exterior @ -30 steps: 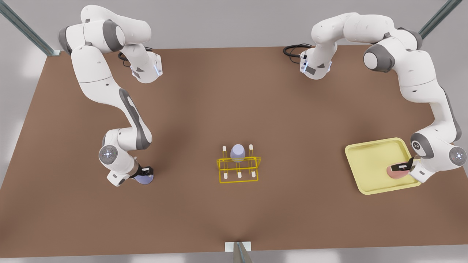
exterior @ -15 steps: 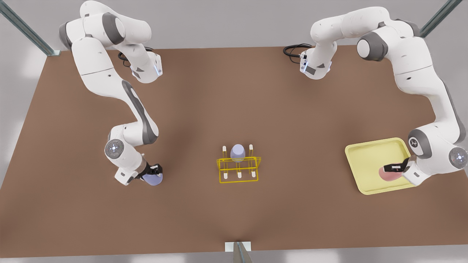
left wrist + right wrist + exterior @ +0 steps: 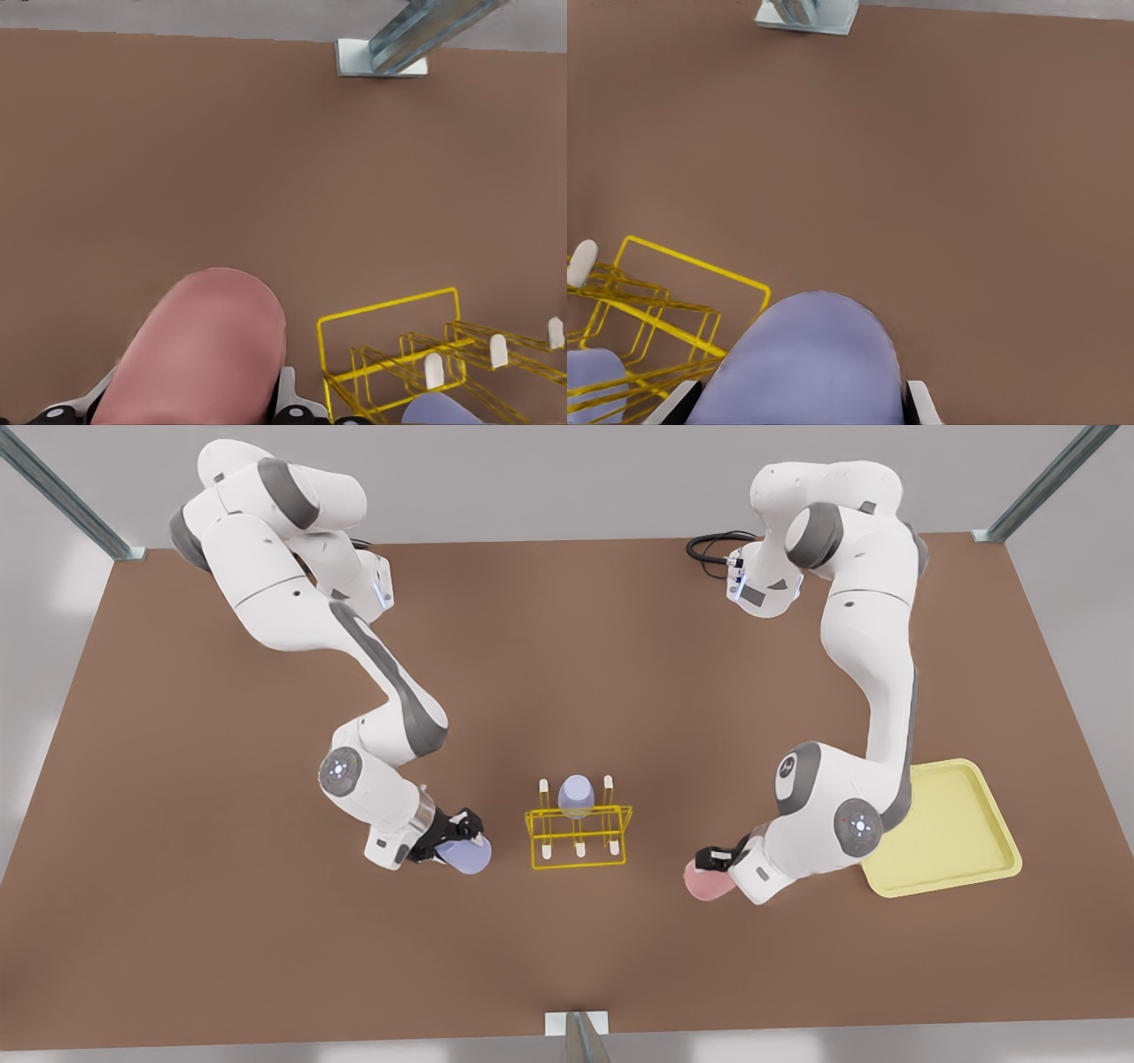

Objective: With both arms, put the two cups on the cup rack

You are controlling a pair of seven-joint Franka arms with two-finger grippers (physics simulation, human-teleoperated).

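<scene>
The left hand sits in the lower right of the front view, at the end of the arm on the front view's right, and it is pinching the pale pink cup. The cup hangs tilted above the brown bench, its closed bottom turned toward the bench's near edge. In the left wrist view the pink cup rises between the hand's two fingers, one on each side of it, with the cup rack close by.

The right hand is in the lower left-centre of the front view, on the arm at the front view's left, and it is clamped on a pale lavender cup, also tilted and off the bench. It hovers just beside the rack's end on the front view's left, not touching it. The right wrist view shows this lavender cup gripped between the finger pads, with the yellow wire frame next to it.

The bright-yellow cup rack stands in the middle of the front view, between the two hands. A second lavender cup sits upside down on a back-row peg, flanked by two bare white-tipped pegs.

A pale-yellow tray lies on the bench at the right of the front view, partly behind the left arm's elbow.
</scene>
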